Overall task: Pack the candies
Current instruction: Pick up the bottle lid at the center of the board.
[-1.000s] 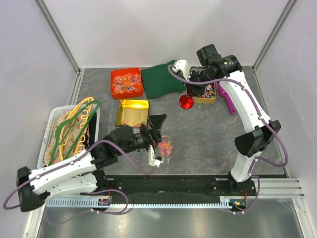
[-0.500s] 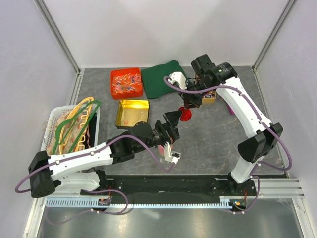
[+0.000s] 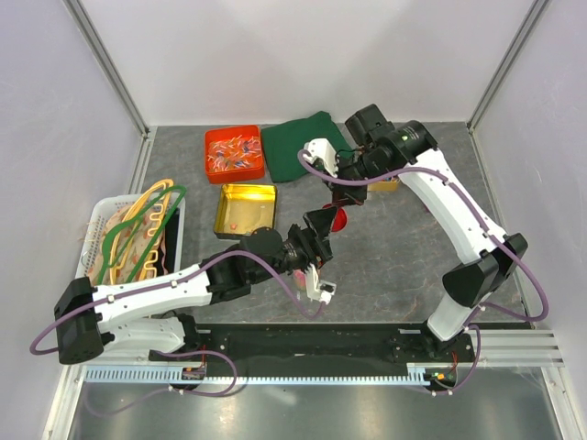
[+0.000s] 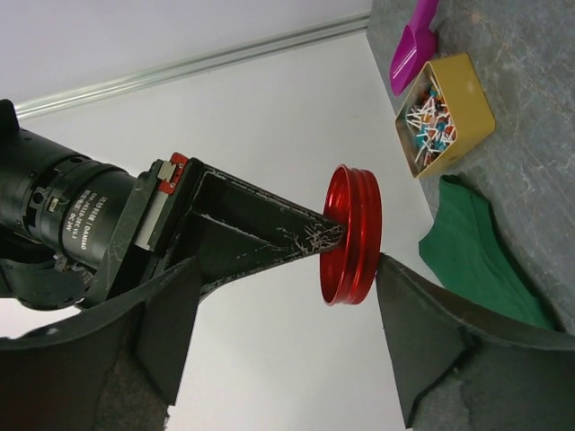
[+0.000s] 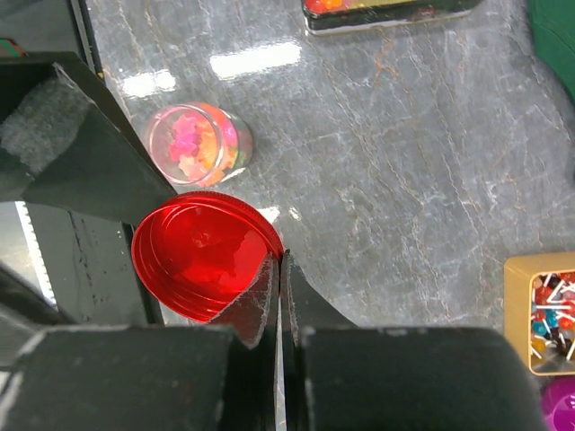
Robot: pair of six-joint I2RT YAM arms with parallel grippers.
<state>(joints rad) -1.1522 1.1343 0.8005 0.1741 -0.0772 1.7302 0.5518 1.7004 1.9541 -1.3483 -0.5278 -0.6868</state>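
A small clear jar [image 5: 198,144] full of pink, orange and yellow candies [image 5: 191,142] stands open on the table; in the top view it is hidden under my left arm. My right gripper [image 5: 279,262] is shut on the rim of a red lid [image 5: 202,256] and holds it in the air [image 3: 340,220]. My left gripper [image 4: 287,269] is open wide, with the red lid [image 4: 352,235] between its fingers and against the right one. In the top view my left gripper [image 3: 321,234] meets my right gripper [image 3: 344,211] mid-table. A gold tin [image 3: 245,208] holds a few candies.
An orange tray [image 3: 235,153] of wrapped sweets and a green cloth [image 3: 298,147] lie at the back. A small gold box [image 4: 445,112] of wrapped sweets and a pink scoop [image 4: 413,45] are at the back right. A white basket [image 3: 105,206] of hangers stands at the left.
My left gripper has left the jar and swung right to the lid. My right arm has carried the red lid left and nearer, between the left fingers.
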